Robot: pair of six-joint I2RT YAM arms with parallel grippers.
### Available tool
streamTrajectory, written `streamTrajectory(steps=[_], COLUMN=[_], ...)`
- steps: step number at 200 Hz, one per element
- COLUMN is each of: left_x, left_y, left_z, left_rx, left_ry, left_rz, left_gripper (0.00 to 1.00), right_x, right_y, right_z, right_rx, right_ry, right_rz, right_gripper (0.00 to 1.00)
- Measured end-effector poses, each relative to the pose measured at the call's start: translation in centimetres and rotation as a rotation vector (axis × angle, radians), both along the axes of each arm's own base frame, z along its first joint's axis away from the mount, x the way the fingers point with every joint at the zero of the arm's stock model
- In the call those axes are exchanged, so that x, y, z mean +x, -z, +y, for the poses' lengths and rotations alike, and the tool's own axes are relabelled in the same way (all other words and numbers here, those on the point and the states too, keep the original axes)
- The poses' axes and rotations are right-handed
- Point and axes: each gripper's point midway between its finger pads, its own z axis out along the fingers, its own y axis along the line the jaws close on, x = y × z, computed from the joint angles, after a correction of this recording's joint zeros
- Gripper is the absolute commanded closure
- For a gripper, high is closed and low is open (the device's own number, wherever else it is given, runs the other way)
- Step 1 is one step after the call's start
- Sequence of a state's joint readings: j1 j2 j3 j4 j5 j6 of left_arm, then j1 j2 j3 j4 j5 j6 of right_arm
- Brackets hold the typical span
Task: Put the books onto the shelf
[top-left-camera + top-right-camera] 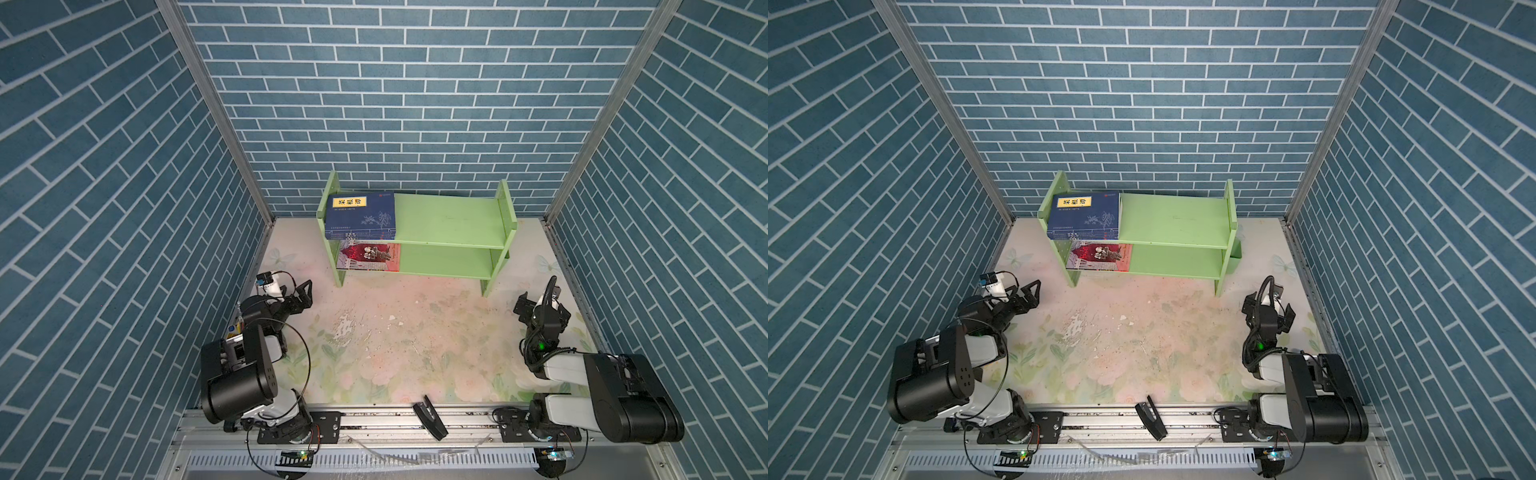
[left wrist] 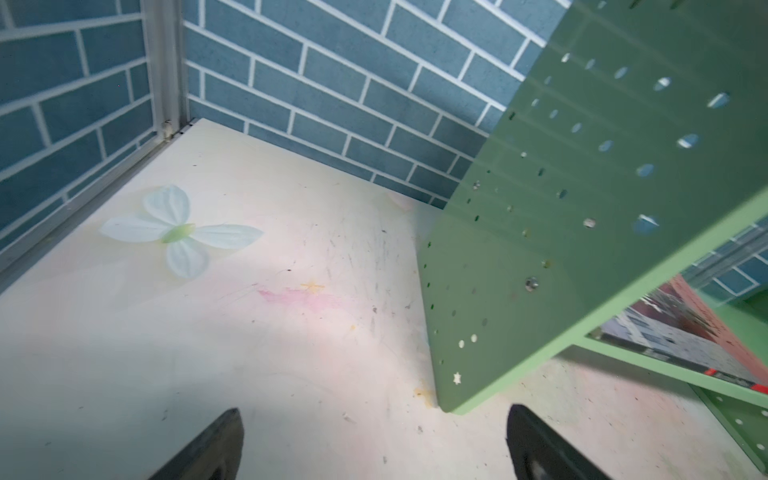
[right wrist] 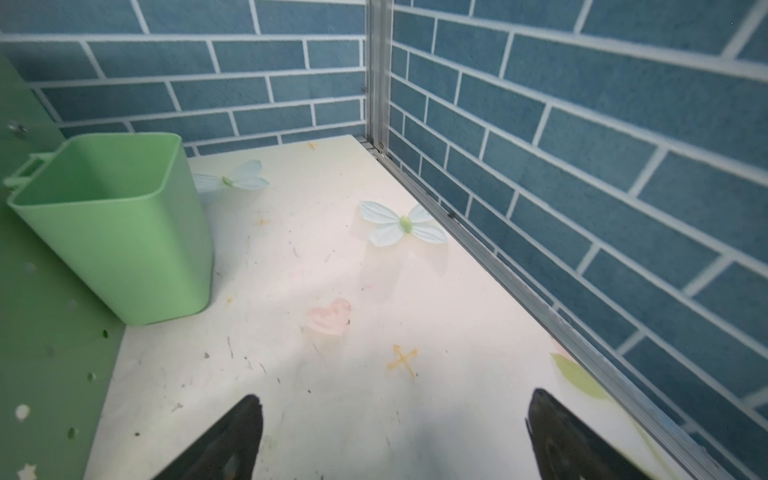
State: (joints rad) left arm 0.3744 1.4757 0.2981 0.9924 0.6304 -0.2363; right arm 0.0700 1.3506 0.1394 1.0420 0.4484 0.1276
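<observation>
The dark blue books (image 1: 360,216) are being supported, stacked flat, at the left end of the upper tier of the shelf (image 1: 449,226). The red castle-cover book (image 1: 370,257) is being supported on the lower tier directly beneath them. The left gripper (image 2: 376,415) is being held near the shelf's left front leg, fingers spread wide, nothing between them. The right gripper (image 3: 397,399) is being held beside the shelf's right panel, likewise spread and empty.
</observation>
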Motion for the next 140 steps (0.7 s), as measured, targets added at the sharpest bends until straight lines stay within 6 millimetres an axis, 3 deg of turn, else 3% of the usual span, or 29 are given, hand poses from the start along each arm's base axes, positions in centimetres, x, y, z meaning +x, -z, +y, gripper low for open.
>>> streamTrajectory(steps=[36,76,109,140], left_x=[-0.3,0.1,0.4,0.6], left_y=[-0.7,0.5,0.4,1.9], left_z=[-4.0,-3.2,-3.8,-4.3], left_rx=[0.137,0.192,0.255,0.286], left_ry=[0.076,0.019,-0.002,0.005], left_rz=[-0.073,-0.064,-0.09,-0.04], left_gripper=[0.0,0.0,0.0,0.0], right_x=[1.0,1.9,3.4,3.9], right_y=[1.0,0.1,0.3,0.3], right_z=[0.8,1.2,1.3,1.0], right_rx=[-0.014,0.001,0.013,0.019], right_ry=[-0.054,-0.098,-0.127,-0.127], right_rz=[-0.002,-0.036,-0.025,-0.012], right_gripper=[0.01,0.01,0.01,0.01])
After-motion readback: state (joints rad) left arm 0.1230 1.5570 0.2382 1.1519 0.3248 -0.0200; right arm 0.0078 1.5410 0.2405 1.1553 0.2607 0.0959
